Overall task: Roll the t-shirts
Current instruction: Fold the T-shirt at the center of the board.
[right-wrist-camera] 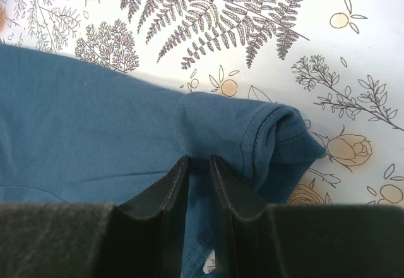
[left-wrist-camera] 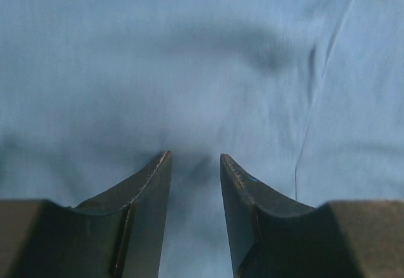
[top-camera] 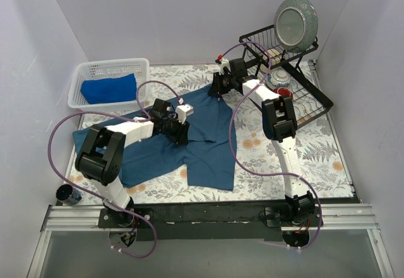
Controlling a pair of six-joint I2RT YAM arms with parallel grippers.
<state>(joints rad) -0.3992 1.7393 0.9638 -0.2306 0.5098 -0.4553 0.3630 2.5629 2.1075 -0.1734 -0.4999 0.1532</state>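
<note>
A large dark-blue t-shirt (top-camera: 208, 145) lies spread over the middle of the floral table. My left gripper (top-camera: 179, 130) moves low over its middle. In the left wrist view its jaws (left-wrist-camera: 194, 158) stand apart with only flat blue cloth (left-wrist-camera: 189, 69) between and beyond them. My right gripper (top-camera: 218, 89) is at the shirt's far edge. In the right wrist view it (right-wrist-camera: 199, 160) is slightly open around a fold of the shirt (right-wrist-camera: 95, 132), with a stitched hem just to the right of the fingers. A royal-blue bundle (top-camera: 108, 89) lies in the white basket (top-camera: 140, 69).
A black dish rack (top-camera: 315, 101) stands at the back right, holding a large plate (top-camera: 295, 22), a bowl (top-camera: 279, 78) and a red cup (top-camera: 285, 93). A small metal cup (top-camera: 67, 194) sits at the near left edge. White walls close in on three sides.
</note>
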